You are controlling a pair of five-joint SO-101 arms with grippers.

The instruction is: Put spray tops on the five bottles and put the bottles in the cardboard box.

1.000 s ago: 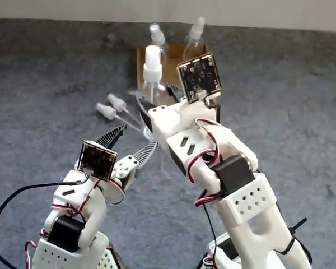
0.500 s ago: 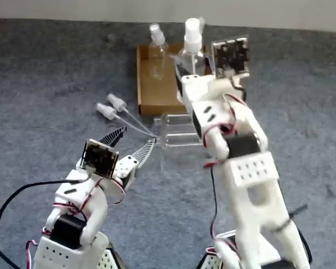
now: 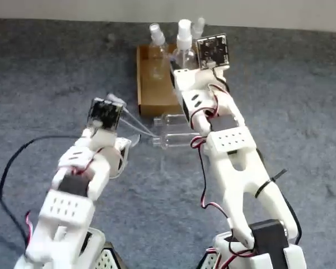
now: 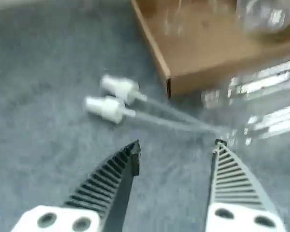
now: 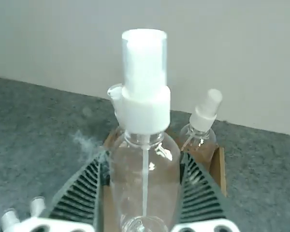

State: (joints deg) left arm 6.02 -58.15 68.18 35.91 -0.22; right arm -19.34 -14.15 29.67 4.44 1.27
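The right gripper (image 5: 144,169) clasps a clear plastic bottle with white spray top (image 5: 144,145), upright, over the brown cardboard box (image 3: 148,96) holding two capped bottles (image 5: 203,130); the left gripper (image 4: 177,145) gapes.

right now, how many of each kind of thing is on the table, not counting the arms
bottles with spray tops: 3
bottles without tops, lying down: 2
loose spray tops: 2
cardboard box: 1
total: 8
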